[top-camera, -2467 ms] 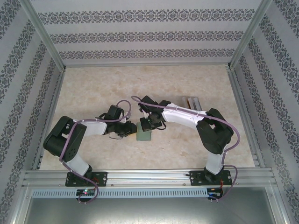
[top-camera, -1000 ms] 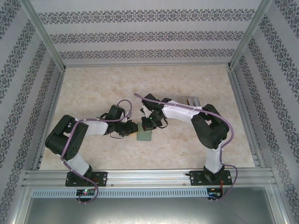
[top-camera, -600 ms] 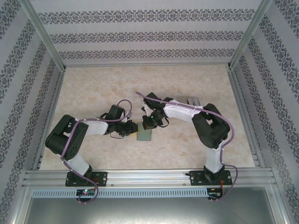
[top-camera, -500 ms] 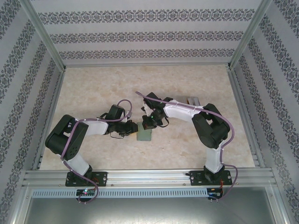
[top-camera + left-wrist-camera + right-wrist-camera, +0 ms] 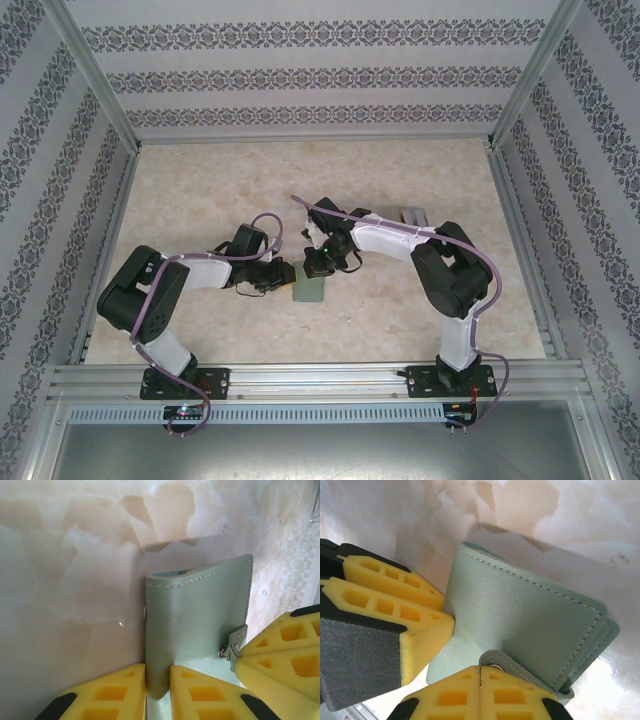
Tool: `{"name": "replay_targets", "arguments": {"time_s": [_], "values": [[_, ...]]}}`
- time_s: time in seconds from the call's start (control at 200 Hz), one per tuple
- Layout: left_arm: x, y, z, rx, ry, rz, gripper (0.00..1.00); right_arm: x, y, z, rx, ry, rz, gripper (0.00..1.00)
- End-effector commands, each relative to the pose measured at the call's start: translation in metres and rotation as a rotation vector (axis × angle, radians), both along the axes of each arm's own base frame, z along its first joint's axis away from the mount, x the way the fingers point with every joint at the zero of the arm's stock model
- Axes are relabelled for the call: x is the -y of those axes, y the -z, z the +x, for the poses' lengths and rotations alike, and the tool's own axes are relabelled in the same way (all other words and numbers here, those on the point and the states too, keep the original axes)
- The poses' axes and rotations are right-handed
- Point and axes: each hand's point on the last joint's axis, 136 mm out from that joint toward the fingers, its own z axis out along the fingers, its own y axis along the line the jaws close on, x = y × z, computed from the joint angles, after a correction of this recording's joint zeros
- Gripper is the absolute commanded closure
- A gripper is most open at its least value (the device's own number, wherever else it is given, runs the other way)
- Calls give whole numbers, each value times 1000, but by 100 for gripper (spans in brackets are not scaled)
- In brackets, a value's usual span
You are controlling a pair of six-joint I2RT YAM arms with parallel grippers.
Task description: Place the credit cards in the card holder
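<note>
The card holder (image 5: pixel 310 291) lies on the counter (image 5: pixel 200 190) between the two arms, its sage-green covers folded over one another and its stitched edge showing in both wrist views. The left end effector (image 5: pixel 287 277) meets the card holder from its left side. In the left wrist view its yellow fingers (image 5: pixel 107 692) stand only a narrow slot apart, with the near edge of the card holder's cover wedged between them, so it is clamped on that edge. The right end effector (image 5: pixel 318 270) comes down on the card holder's far side, just beside the left one. In the right wrist view its two fingers (image 5: pixel 520 700) are pressed fully together with no gap at the seam, and their tips sit against the closing tab (image 5: pixel 492 658), right by the tab's small metal snap (image 5: pixel 495 667). Whether the tab is actually caught between those tips or only touched by them cannot be told. The left wrist view shows the same tab bent up against the right arm's yellow fingers at the card holder's right edge.
</note>
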Motion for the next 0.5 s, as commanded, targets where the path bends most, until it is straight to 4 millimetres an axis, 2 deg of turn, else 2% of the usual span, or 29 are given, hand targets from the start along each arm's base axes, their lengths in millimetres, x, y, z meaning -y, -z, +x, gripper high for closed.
{"name": "replay_targets", "arguments": {"time_s": [0.0,0.37,0.495], "values": [[-7,16,4,-8,-24,80,80,8,12,-6,-34,-7,-36,100],[-5,16,5,-13,-18,81,81,13,32,-8,-93,-8,-84,100],[-5,16,5,-13,-17,81,81,21,44,-8,-129,19,-106,100]]}}
